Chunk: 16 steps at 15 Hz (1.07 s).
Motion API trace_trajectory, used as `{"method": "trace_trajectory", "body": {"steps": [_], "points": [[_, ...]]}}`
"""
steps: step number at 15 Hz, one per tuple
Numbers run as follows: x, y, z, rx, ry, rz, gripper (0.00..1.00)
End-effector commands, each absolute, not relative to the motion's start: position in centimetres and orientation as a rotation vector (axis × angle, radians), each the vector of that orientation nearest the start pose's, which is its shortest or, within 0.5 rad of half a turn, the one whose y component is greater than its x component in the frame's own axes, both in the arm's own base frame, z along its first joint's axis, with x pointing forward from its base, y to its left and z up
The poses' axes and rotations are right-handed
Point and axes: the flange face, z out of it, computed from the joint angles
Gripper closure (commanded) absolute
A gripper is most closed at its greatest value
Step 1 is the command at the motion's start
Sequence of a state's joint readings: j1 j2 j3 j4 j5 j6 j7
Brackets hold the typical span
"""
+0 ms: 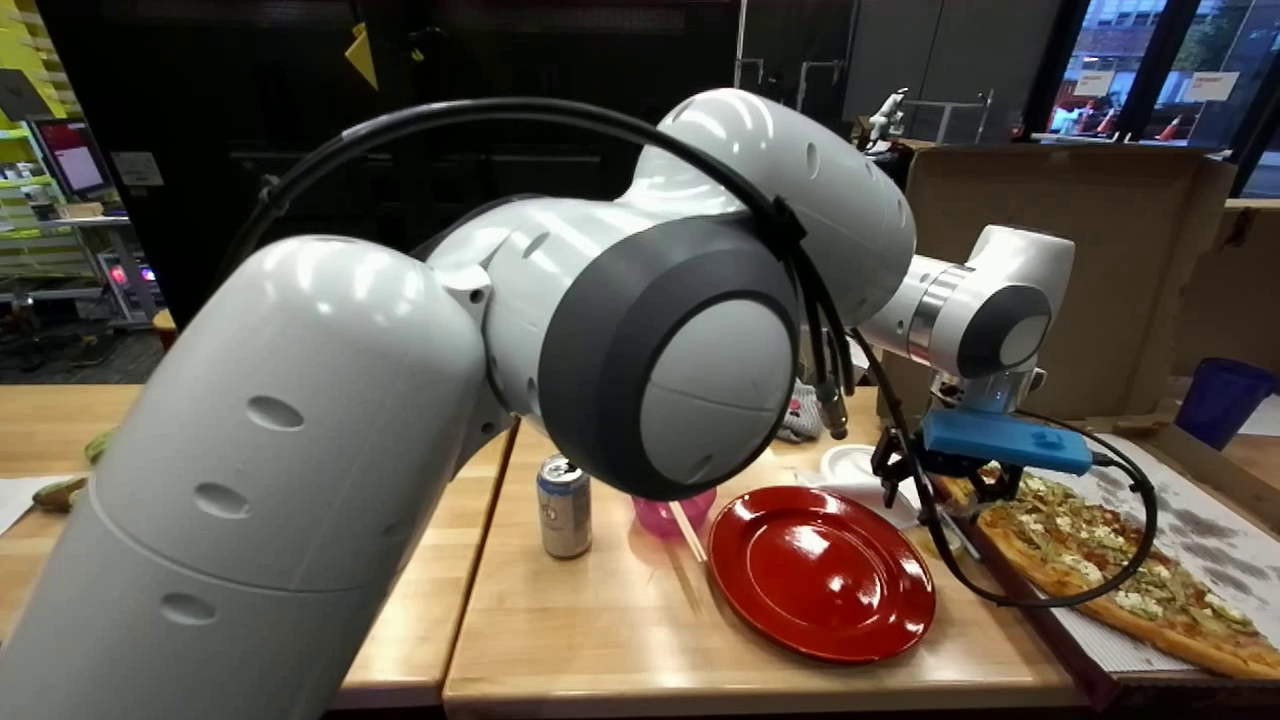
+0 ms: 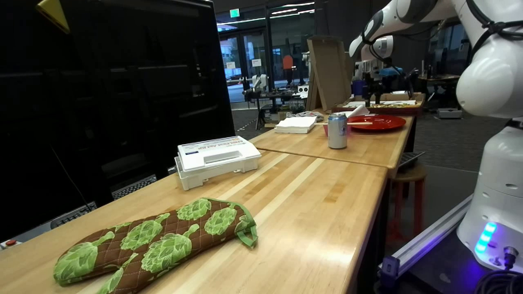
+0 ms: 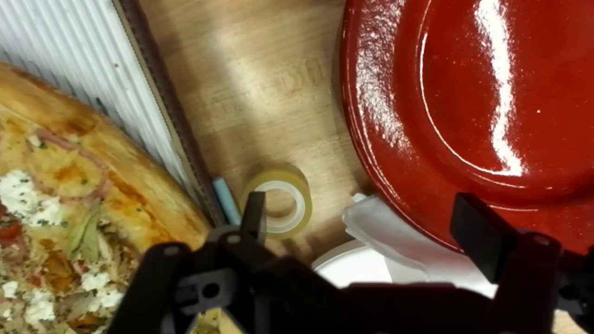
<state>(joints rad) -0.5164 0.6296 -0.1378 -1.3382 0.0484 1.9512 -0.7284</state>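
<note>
My gripper stands open over the table, nothing between its fingers. In the wrist view, one fingertip overlaps a roll of yellowish clear tape; the other overlaps the rim of a red plate. Between them lie a folded translucent white sheet and a round white item, partly covered by the gripper. Left of the tape is a light blue stick, beside the box holding pizza. An exterior view has the gripper between the red plate and the pizza.
A can stands near a pink bowl with chopsticks. The pizza box's raised lid rises behind the gripper; a blue cup is beyond. Farther along sit a first aid kit and an artichoke-patterned oven mitt.
</note>
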Motion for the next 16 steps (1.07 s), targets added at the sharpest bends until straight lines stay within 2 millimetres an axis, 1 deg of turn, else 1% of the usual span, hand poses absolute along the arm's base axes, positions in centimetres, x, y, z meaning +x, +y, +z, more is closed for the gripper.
{"method": "trace_trajectory", "body": {"steps": [1, 6, 8, 10, 12, 16], "points": [[59.3, -42.5, 35.9, -3.193, -0.247, 0.012, 0.00], [59.2, -43.3, 37.2, -3.338, -0.408, -0.131, 0.00], [59.3, -43.0, 37.5, -3.347, -0.530, -0.142, 0.00], [59.0, -42.4, 37.6, -3.326, -0.659, -0.091, 0.00], [58.5, -41.7, 37.8, -3.298, -0.803, 0.002, 0.00], [57.3, -40.9, 39.2, -3.212, -1.104, 0.194, 0.00]]}}
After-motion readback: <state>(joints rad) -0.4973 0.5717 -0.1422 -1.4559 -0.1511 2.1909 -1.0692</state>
